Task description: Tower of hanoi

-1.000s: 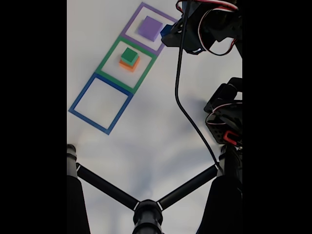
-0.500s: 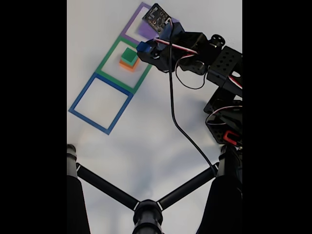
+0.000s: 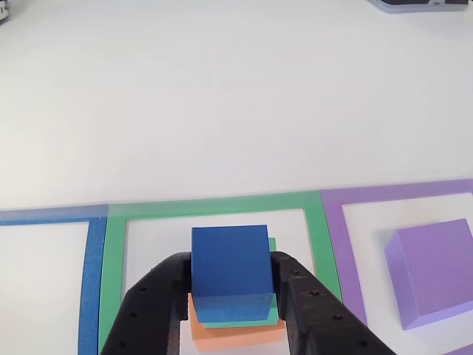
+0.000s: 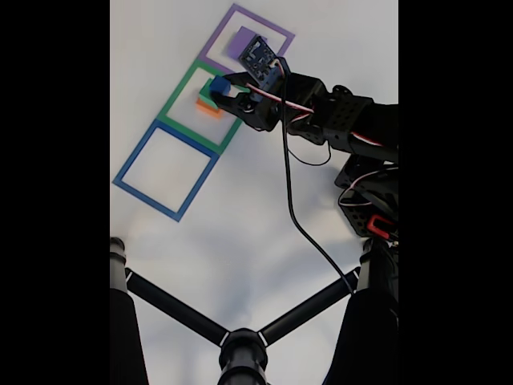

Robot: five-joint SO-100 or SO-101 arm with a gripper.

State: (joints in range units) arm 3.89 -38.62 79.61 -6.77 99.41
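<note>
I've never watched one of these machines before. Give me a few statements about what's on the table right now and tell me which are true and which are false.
1. The jaws of the gripper are shut on the blue block. True.
2. The blue block is held over the green block and the orange block. True.
3. The purple block sits inside the green tape outline. False: it sits inside the purple tape outline.
4. The green block lies under the orange one. False: green lies on top of orange.
5. The blue tape outline holds a block. False: in the fixed view it holds none.
</note>
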